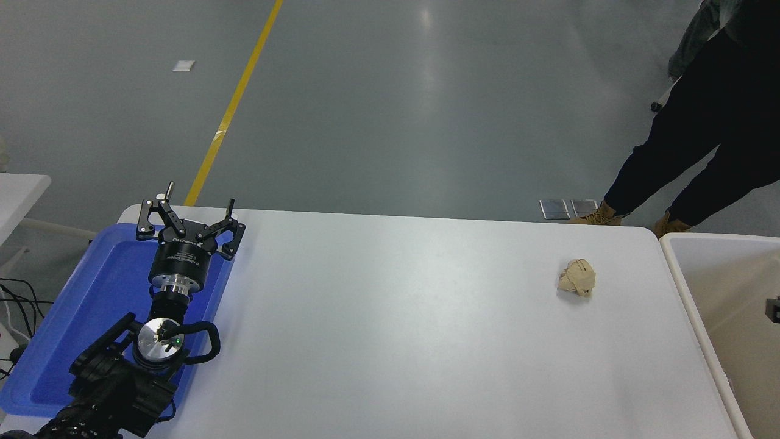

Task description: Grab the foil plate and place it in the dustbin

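Note:
The foil plate is out of view. The dustbin (682,274), off-white with a thick rim and beige inside, stands against the table's right end and is cut off by the picture's right edge. A small dark part (774,309), apparently of my right arm, shows at the right edge over the bin's inside; I cannot tell how its gripper stands. My left gripper (187,213) is open and empty, parked over the blue tray at the lower left.
A flat blue tray (91,292) lies at the table's left end under my left arm. A small crumpled beige paper ball (577,277) lies on the white table near the bin. A person's dark legs (688,152) stand at the far right.

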Controlling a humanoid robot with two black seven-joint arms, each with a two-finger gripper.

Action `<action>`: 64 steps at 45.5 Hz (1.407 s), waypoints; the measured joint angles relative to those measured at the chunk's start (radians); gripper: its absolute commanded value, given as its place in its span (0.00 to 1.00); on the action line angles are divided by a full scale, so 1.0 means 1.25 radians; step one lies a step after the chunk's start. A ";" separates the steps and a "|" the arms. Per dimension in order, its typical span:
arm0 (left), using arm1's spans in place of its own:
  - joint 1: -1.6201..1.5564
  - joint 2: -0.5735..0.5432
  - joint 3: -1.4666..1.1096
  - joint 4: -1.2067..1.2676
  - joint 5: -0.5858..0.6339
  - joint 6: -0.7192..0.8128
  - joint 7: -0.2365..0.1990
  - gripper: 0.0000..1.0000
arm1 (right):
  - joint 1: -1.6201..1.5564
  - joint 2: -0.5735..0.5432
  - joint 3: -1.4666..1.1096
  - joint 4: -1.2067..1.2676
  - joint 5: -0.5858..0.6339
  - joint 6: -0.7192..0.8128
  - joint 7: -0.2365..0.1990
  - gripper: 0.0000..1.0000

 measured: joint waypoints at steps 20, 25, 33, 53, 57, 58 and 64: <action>0.000 0.000 0.000 0.000 0.000 0.000 -0.001 1.00 | 0.260 -0.005 -0.002 0.189 -0.013 0.126 -0.002 1.00; 0.000 0.000 0.000 0.000 0.000 0.000 -0.001 1.00 | 0.359 -0.027 -0.005 0.300 -0.048 0.145 -0.007 1.00; 0.000 0.000 0.000 0.000 0.000 0.000 -0.001 1.00 | 0.523 -0.083 -0.014 0.526 -0.120 0.161 -0.032 1.00; 0.000 0.000 0.000 0.000 0.000 0.000 -0.001 1.00 | 0.879 -0.094 -0.167 0.953 -0.159 0.168 -0.075 1.00; 0.000 0.000 0.000 0.000 0.000 -0.001 -0.001 1.00 | 0.940 -0.068 -0.208 1.009 -0.139 0.168 -0.077 1.00; 0.000 0.000 0.000 0.000 0.000 -0.001 -0.001 1.00 | 0.952 -0.062 -0.216 1.019 -0.134 0.168 -0.077 1.00; 0.000 0.000 0.000 0.000 0.000 -0.001 0.000 1.00 | 1.016 -0.019 -0.254 1.087 -0.104 0.168 -0.077 1.00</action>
